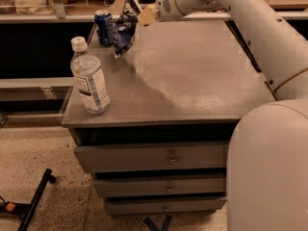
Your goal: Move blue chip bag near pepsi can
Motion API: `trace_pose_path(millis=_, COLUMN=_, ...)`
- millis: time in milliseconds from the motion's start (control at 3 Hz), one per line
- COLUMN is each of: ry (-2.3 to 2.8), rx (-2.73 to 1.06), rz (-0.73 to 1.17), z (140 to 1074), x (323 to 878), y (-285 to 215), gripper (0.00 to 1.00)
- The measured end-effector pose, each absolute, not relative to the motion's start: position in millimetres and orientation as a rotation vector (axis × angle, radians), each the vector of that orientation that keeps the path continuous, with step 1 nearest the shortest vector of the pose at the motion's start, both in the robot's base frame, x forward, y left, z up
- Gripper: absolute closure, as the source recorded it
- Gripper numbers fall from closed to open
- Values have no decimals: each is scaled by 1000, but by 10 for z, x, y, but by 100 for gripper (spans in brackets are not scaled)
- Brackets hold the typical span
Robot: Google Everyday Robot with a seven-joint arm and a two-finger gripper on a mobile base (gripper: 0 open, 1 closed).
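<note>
The blue chip bag (123, 34) hangs upright at the far left of the grey cabinet top (192, 76), its lower end touching or just above the surface. My gripper (133, 9) is at its top end and opening to release it. The pepsi can (103, 27) stands right beside the bag on its left, near the back left corner. The white arm (250, 28) reaches in from the right.
A clear plastic water bottle (89, 77) with a white cap stands at the front left edge of the cabinet top. Drawers (154, 159) face front below. A shelf with clutter runs behind. A black stand leg (33, 201) lies on the floor at left.
</note>
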State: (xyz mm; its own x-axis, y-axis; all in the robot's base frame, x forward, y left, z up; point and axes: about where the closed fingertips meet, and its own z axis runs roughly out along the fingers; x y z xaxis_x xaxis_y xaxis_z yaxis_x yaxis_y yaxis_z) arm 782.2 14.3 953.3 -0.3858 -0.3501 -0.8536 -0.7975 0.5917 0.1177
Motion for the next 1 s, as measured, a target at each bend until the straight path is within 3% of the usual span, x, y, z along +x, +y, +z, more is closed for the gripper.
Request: trace_pose_path(millis=1000, ry=1983, rx=-925, rz=684, z=9460, x=7827, y=233, gripper=12)
